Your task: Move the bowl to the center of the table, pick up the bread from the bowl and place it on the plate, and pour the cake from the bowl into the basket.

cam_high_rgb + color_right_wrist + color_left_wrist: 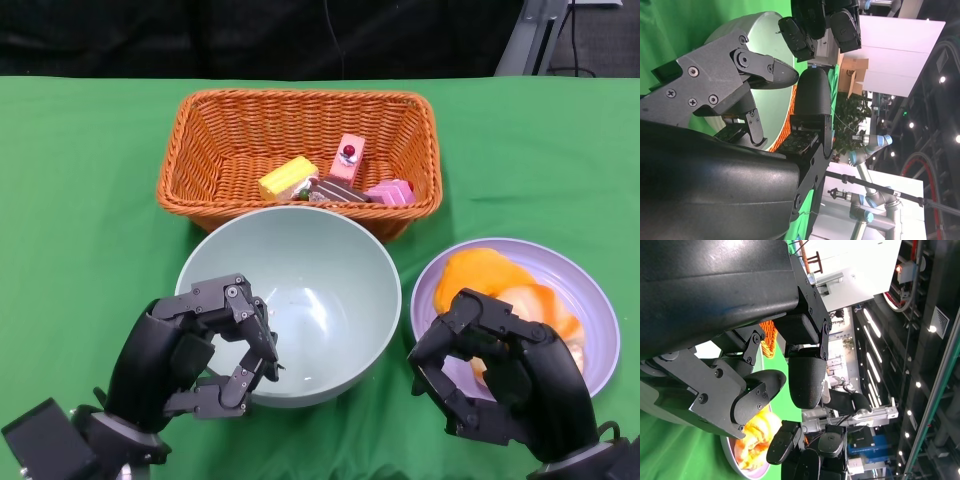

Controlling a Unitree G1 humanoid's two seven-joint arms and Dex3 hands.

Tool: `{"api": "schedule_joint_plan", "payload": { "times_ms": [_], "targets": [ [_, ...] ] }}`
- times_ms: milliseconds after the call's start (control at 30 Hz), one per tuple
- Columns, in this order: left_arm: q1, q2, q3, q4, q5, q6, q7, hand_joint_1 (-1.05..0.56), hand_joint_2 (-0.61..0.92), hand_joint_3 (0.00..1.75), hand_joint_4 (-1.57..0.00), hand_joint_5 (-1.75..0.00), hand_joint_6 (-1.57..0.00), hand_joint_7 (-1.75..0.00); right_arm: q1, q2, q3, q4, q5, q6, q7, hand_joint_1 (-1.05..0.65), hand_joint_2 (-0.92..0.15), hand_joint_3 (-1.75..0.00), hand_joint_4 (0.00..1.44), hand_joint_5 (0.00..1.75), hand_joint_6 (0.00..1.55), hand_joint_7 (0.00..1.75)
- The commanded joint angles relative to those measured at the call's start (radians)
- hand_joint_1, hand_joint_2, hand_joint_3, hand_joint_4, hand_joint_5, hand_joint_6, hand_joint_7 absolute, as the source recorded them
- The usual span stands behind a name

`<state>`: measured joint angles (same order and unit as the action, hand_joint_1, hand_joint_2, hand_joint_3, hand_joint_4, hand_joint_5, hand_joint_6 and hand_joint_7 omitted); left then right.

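Observation:
The pale green bowl stands upright and empty at the table's middle. My left hand hovers above its near-left rim, fingertips nearly together, not gripping it; in the left wrist view green cloth shows between the fingertips. Orange bread lies on the lavender plate to the bowl's right. My right hand hovers over the plate's near edge, fingers bent and apart, holding nothing. Several cake pieces lie in the wicker basket behind the bowl.
Green cloth covers the table, with bare room left of the basket and bowl. Basket, bowl and plate sit close together, the bowl's far rim near the basket's front wall. The right wrist view shows the bowl and my left hand beyond.

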<state>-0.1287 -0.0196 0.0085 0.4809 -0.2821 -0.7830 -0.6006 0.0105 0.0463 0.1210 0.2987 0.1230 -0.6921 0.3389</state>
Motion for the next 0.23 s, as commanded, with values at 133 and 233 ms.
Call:
{"api": "schedule_joint_plan", "payload": {
  "times_ms": [133,233],
  "targets": [
    [-0.005,0.021,0.006,-0.007,0.03,-0.012,0.024,-0.04,0.48,1.25,-0.87,-1.6,-0.83,-1.4,0.006,-0.006,-0.007,-0.008,0.003,0.006,-0.006,-0.15,-0.56,-0.83,0.7,1.57,0.67,1.26],
    [-0.009,0.02,0.008,0.008,0.032,-0.025,0.022,-0.03,0.49,1.24,-0.86,-1.6,-0.82,-1.41,0.001,-0.005,-0.009,0.004,0.005,-0.009,-0.003,-0.16,-0.57,-0.81,0.71,1.57,0.68,1.25]
  ]
}}
